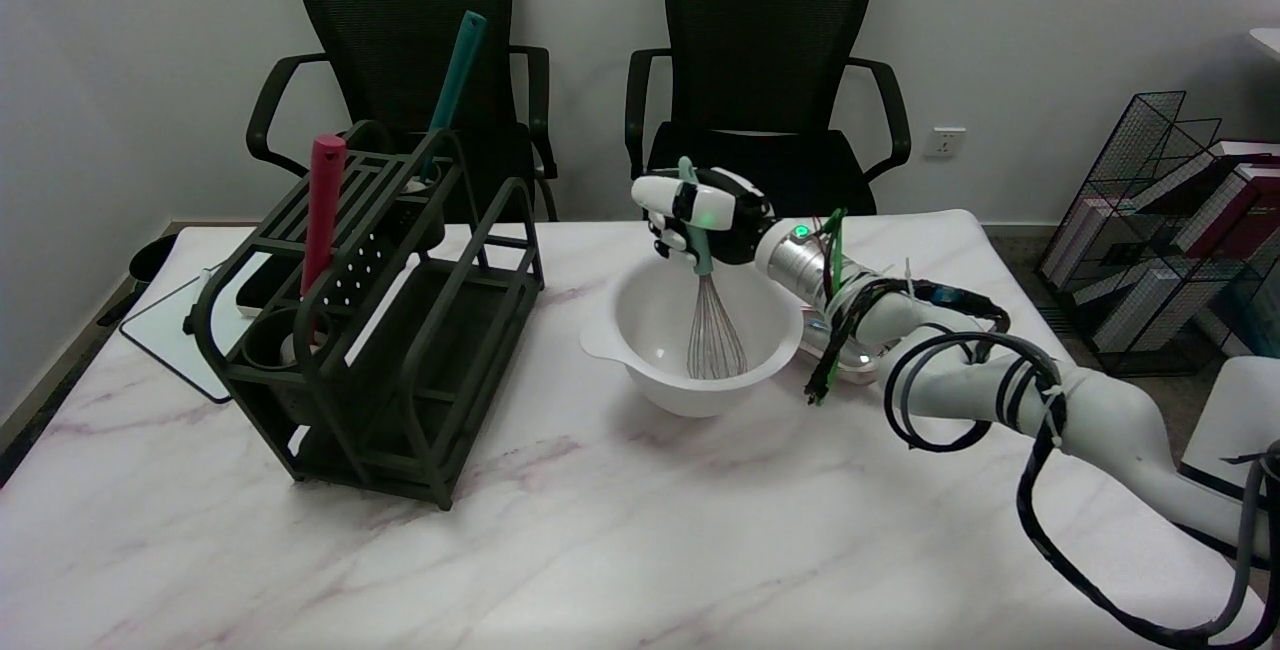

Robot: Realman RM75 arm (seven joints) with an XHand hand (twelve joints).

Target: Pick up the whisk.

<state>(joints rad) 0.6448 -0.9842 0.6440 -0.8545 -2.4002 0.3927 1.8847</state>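
The fingers (668,233) are wrapped tight around the green handle of the whisk (714,335). The right hand (700,215) holds it nearly straight up, above the far side of the white bowl (640,345). The wire end of the whisk hangs down inside the bowl; I cannot tell if it touches the bottom. The bowl sits on the marble surface (600,530), near the middle. Well to the left of it stands a dark rack (400,350). A red tool (322,210) and a teal tool (455,80) stick up out of the rack. Two black chairs (770,60) stand behind the surface.
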